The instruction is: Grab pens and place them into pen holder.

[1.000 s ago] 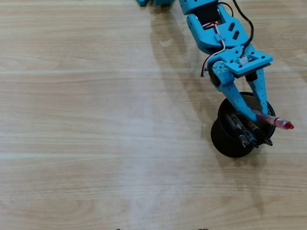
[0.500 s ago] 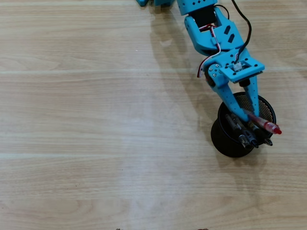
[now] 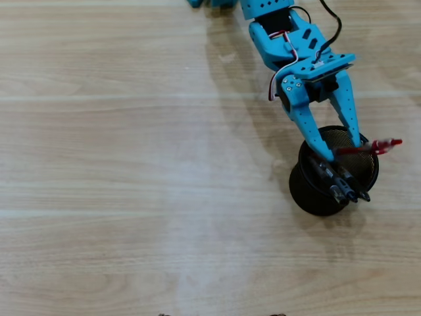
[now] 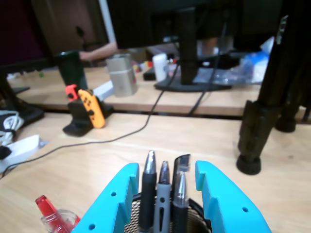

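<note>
standing in the pen holder point(image 3: 309, 197) are three dark-tipped pens point(image 3: 339, 184), leaning toward the lower right in the overhead view. the blue gripper point(image 3: 342, 148) hangs directly over the holder's mouth with its fingers spread apart and nothing clamped between them. the red pen point(image 3: 368, 147) lies across the holder's upper right rim, just beside the finger on that side, its red end sticking out past the rim; contact with that finger cannot be confirmed. in the wrist view the three pen tips point(image 4: 163, 182) rise between the open fingers, the red pen point(image 4: 51, 213) outside them at lower left.
</note>
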`<action>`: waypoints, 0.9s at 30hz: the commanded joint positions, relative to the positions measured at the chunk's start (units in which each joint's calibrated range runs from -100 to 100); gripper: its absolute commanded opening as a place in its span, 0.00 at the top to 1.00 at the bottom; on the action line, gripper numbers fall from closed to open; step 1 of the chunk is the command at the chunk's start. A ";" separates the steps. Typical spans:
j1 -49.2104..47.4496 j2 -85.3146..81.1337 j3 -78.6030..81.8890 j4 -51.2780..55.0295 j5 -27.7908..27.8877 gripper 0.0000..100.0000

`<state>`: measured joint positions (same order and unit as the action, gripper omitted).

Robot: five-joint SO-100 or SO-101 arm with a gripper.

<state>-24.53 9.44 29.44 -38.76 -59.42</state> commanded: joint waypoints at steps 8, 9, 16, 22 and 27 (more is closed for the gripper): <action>-2.17 -16.79 -6.76 36.91 11.74 0.89; -2.49 -18.31 -8.75 45.85 14.41 0.89; 0.01 -21.78 -21.79 91.23 31.29 0.89; -1.60 -25.84 -13.55 86.07 54.71 0.89; 0.09 -38.85 11.08 85.39 57.22 0.90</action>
<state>-25.79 -20.78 28.02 47.80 -3.08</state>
